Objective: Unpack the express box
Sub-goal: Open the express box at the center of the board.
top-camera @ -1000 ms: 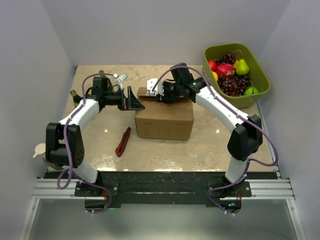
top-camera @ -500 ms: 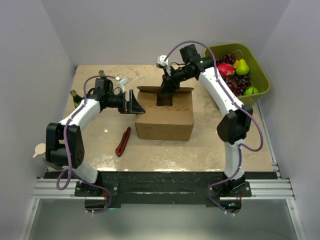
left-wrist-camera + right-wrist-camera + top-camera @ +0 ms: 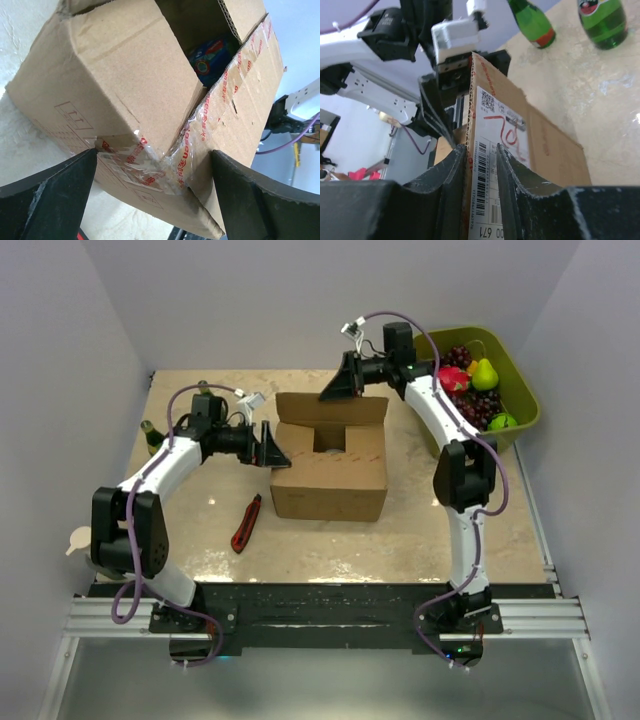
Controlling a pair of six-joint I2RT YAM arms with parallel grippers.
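Centre of surface (image 3: 420, 530): express box (image 3: 328, 480). Its labelled far flap (image 3: 332, 408), upright at 12 o'clock, is pinched by right end effector (image 3: 338, 392). At box's 9 o'clock, left end effector (image 3: 272, 446) spread wide, just beside.

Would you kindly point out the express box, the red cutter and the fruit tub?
express box (image 3: 328, 468): top external, closed top flap.
red cutter (image 3: 246, 523): top external, handle middle.
fruit tub (image 3: 527, 390): top external, right rim.

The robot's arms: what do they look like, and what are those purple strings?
Both are built from white tubular links joined by black joints. The left arm and right arm each carry a loose purple cable looping alongside. Their tips are black wedge-shaped fingers, scuffed at the edges.
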